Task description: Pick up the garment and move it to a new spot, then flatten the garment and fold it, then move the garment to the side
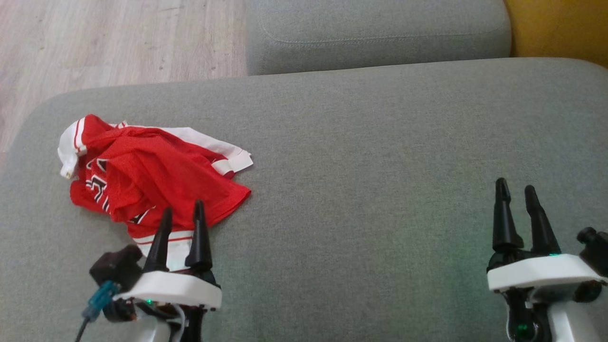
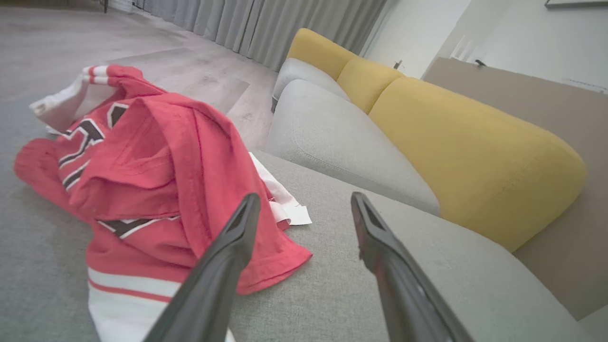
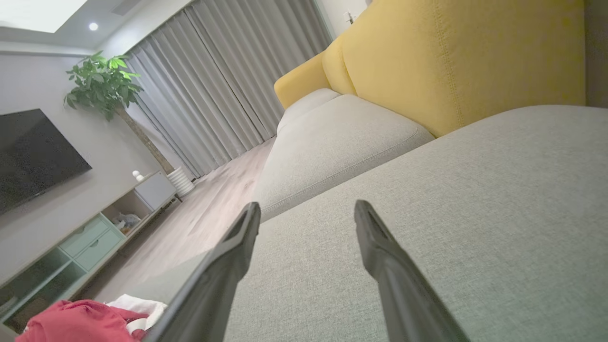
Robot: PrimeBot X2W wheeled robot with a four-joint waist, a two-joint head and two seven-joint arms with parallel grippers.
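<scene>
Crumpled red garment [image 1: 152,180] not yet lifted, both tools spread wide and empty.
Head view: the garment is seen heaped at the left of the frame on the grey sofa seat [image 1: 356,166]; the left tool [image 1: 183,205] is held at its near edge, fingers wide, nothing gripped, while the right tool [image 1: 515,184] is held at lower right, well apart, equally wide and empty. Left wrist view: thin mesh cloth is shown, judged soft, light and floppy, likely to sag and slip once raised; the white hem band [image 2: 128,289] at lower left and the loose red corner [image 2: 285,266] at lower centre are judged the cleanest holds. Right wrist view: a scrap of the garment is caught at lower left.
</scene>
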